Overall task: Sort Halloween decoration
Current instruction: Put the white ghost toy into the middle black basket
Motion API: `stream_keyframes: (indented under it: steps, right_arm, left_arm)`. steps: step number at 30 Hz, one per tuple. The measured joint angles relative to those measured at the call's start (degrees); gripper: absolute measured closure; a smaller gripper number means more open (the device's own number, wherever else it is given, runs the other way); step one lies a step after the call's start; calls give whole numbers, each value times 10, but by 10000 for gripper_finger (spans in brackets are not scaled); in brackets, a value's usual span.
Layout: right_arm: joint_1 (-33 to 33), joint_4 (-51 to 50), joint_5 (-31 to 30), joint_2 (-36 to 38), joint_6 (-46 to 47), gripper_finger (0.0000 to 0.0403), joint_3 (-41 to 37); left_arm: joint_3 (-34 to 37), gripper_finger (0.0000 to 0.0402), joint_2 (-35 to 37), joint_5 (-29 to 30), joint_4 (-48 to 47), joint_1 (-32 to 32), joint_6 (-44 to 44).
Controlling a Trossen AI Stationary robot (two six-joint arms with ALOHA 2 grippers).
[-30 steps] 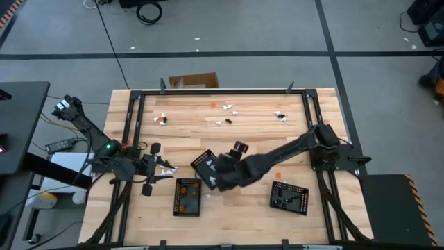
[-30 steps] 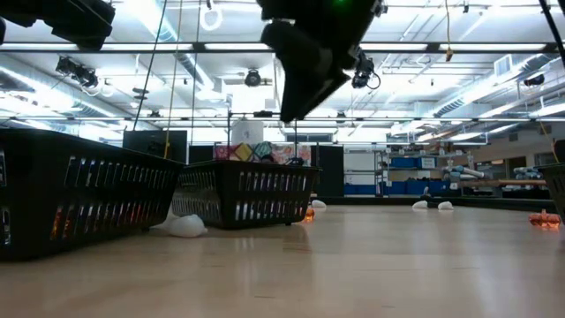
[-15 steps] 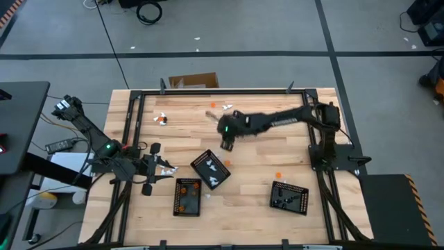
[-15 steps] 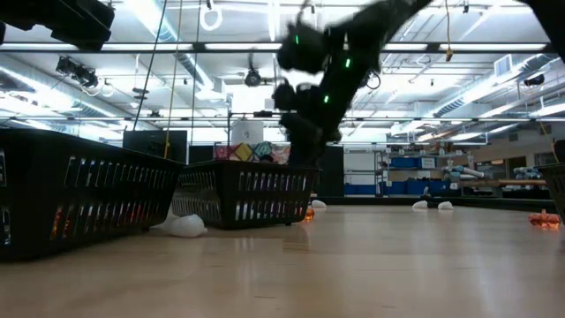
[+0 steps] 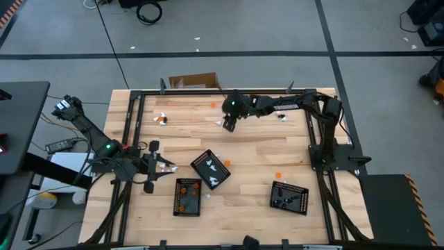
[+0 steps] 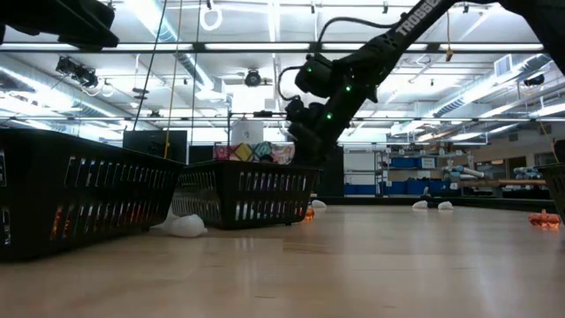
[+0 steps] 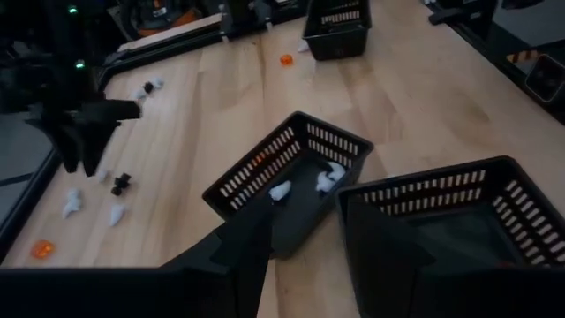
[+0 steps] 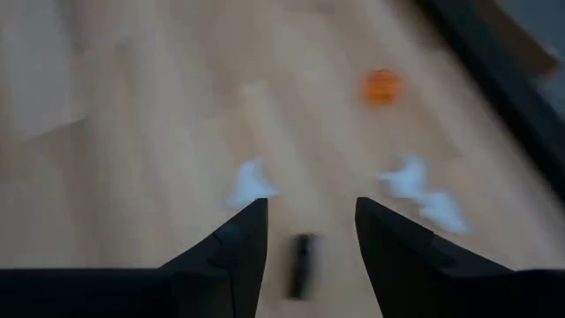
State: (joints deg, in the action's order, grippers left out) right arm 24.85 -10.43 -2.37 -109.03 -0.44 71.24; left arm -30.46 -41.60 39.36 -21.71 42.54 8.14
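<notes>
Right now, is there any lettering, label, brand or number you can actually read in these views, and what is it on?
"TROSS": white letters along the right arm in the low view, partly cut off.
The three black trays, the cardboard box and the small toy pieces show no text.
Any signs in the room behind are too small to read.

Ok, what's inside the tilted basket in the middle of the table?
The middle basket holds a few white pieces, clear in the left wrist view, and an orange glint shows through its slatted wall. The near wall hides part of the floor, so more could lie there.
</notes>
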Motion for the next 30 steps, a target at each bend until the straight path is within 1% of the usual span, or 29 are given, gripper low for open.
stream_keyframes:
  steps: [6,10,12,13,16,18,23,30]
  right_arm:
    - [62,-16,11,-11,3,225,0]
    - [89,-14,47,-21,7,224,1]
    - [98,-36,65,-24,13,224,0]
    - [101,-47,65,-26,11,224,0]
    - [95,-71,51,-31,-5,224,0]
    - [87,-61,43,-38,-14,224,0]
    - [71,-35,42,-49,-16,224,0]
    - [68,-38,50,-62,-7,225,1]
  left_arm:
    - [0,246,0,7,0,0,0]
    - [0,246,0,15,5,0,-13]
    - [0,246,0,16,4,0,-15]
    - [0,246,0,16,4,0,-15]
    - [0,246,0,16,4,0,-15]
    - [0,246,0,18,4,0,-21]
    - [0,246,0,20,7,0,-30]
    - [0,246,0,20,5,0,-20]
